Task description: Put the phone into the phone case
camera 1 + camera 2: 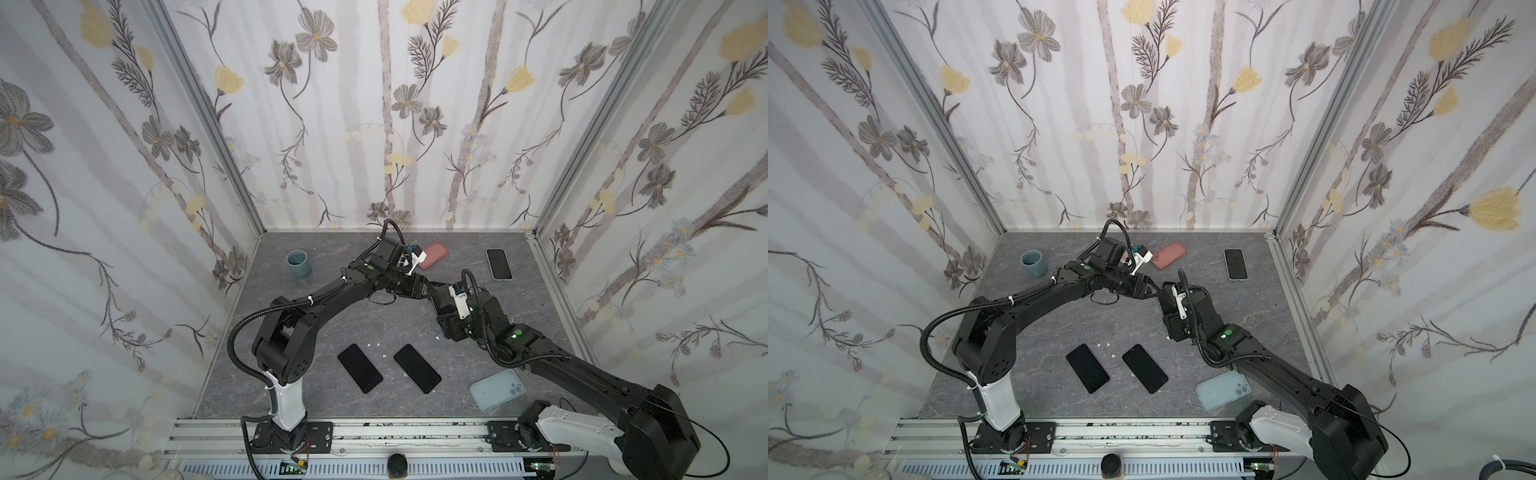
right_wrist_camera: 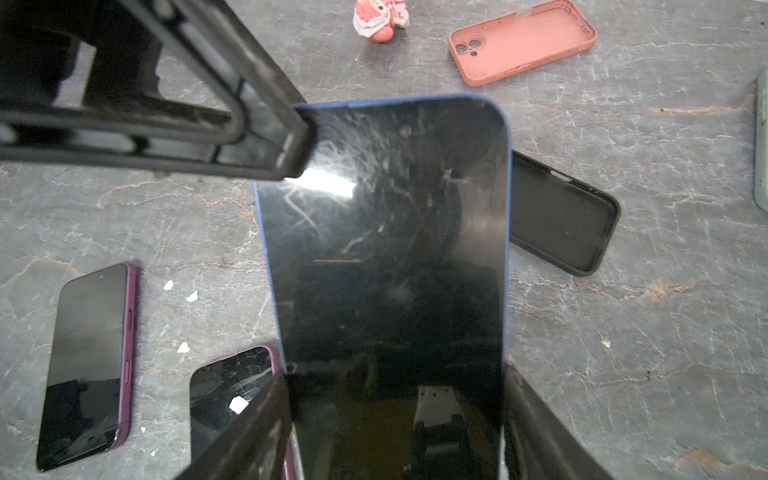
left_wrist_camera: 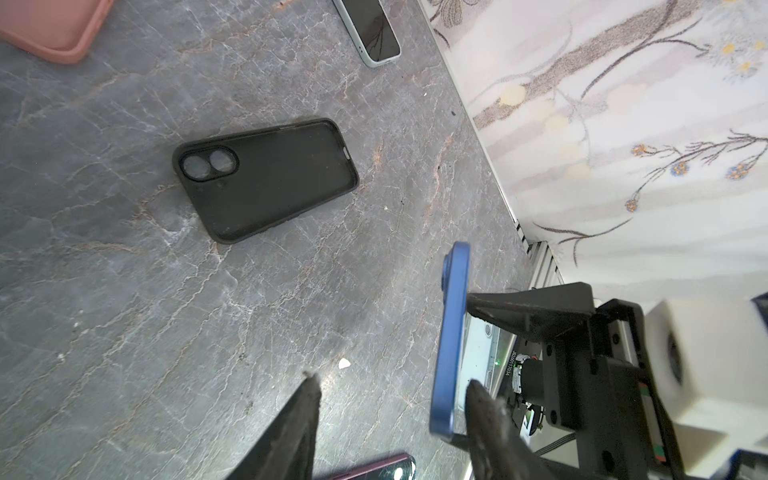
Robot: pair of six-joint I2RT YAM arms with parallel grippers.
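Pinched blue phone (image 2: 386,249) edgewise in right gripper (image 2: 395,374); straddled corner with spread left gripper (image 3: 392,382), likely steadying for black case (image 3: 266,178).

"Soft white light is coming down from overhead, isn't it? The tabletop (image 1: 395,328) is looking evenly lit, and the arms are throwing only faint, fuzzy shadows."

"Yes, nothing is burning out in either top view. The lens isn't bending the edges, either: the frame posts (image 1: 202,104) are running straight in both top views."

"In the right wrist view a bright patch is glaring off the blue phone (image 2: 386,270), and it's showing up every scratch on the screen."

"And in the left wrist view the left end effector (image 3: 392,382) is sitting too close to focus, while the white block (image 3: 706,353) is smearing into blur."
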